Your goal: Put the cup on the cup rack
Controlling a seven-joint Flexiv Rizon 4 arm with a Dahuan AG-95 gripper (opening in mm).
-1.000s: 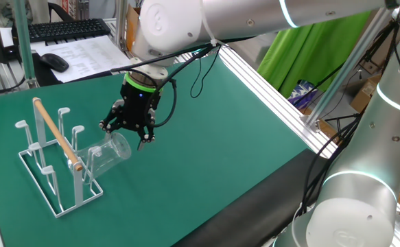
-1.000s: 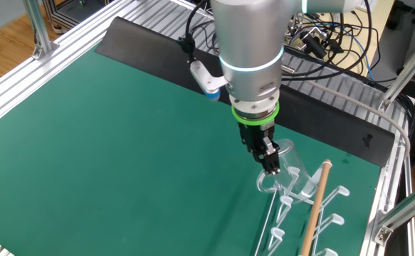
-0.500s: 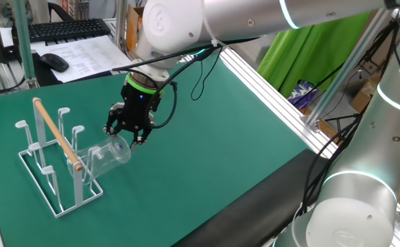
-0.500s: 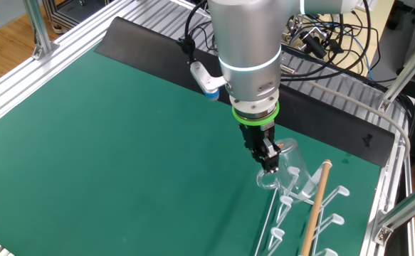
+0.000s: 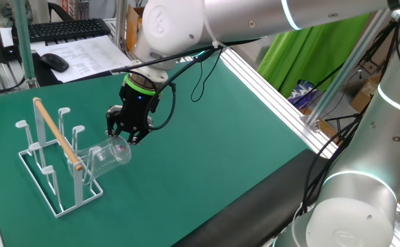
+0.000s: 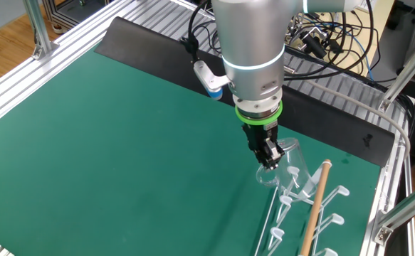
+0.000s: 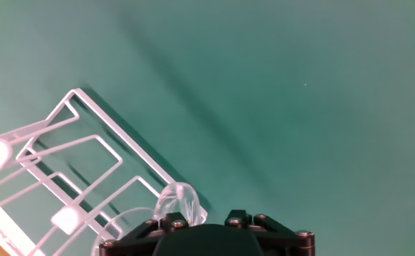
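Change: we see the fingers drawn much closer together than a second ago, while the hand keeps its place and the cup looks unmoved.
Gripper: black, two-fingered, below a green ring on the wrist; it points steeply down toward the mat. We find its fingers narrowed at the thick base of the cup; we cannot tell whether they actually pinch the glass or merely stand against it.
Cup: clear glass mug with a handle, tilted, slipped mouth-first over a peg at the near end of the rack. Its base points up and outward, toward the gripper.
Cup relative to fingers: we place the base right at the fingertips, with the rest of the glass running away from them toward the rack.
Hand view: we see only a clear curved piece of the cup just above the black gripper body; the fingertips themselves are out of sight.
Cup rack: white wire, rectangular base flat on the mat, upright pegs.
Wooden rod: light, across the rack's top.
Mat: green, covering the table.
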